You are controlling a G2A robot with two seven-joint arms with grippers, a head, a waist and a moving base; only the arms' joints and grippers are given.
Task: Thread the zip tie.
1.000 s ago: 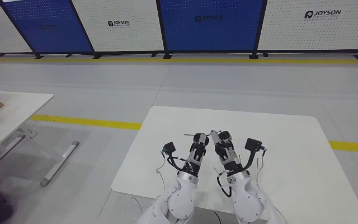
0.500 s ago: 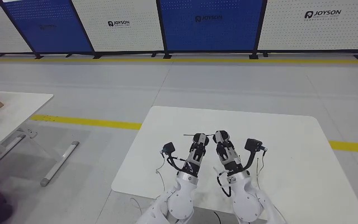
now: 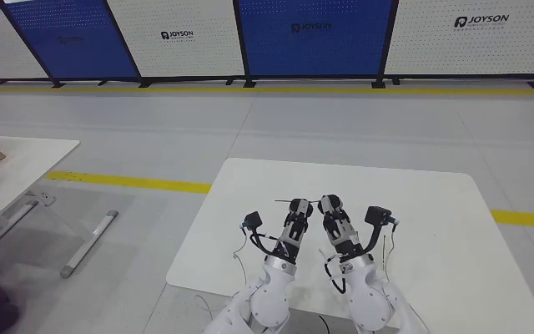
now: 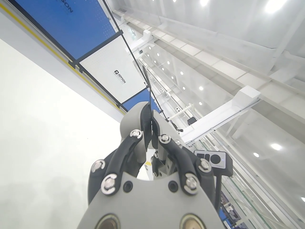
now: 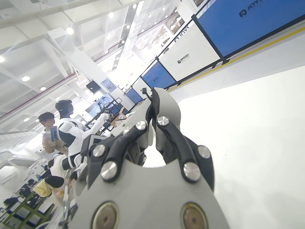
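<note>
Your left gripper (image 4: 150,116) is clamped on the thin black strap of the zip tie (image 4: 148,86), whose free end pokes out past the fingertips. Just beside it, your right gripper (image 5: 153,98) is pinched shut on a small black end of the tie. Both hang close together over the white table (image 3: 417,217), near its front edge.

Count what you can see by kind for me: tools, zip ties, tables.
tools: 2, the left tool and the right tool, each shut on the tie
zip tie: 1, black
tables: 2, both white
total: 5
</note>
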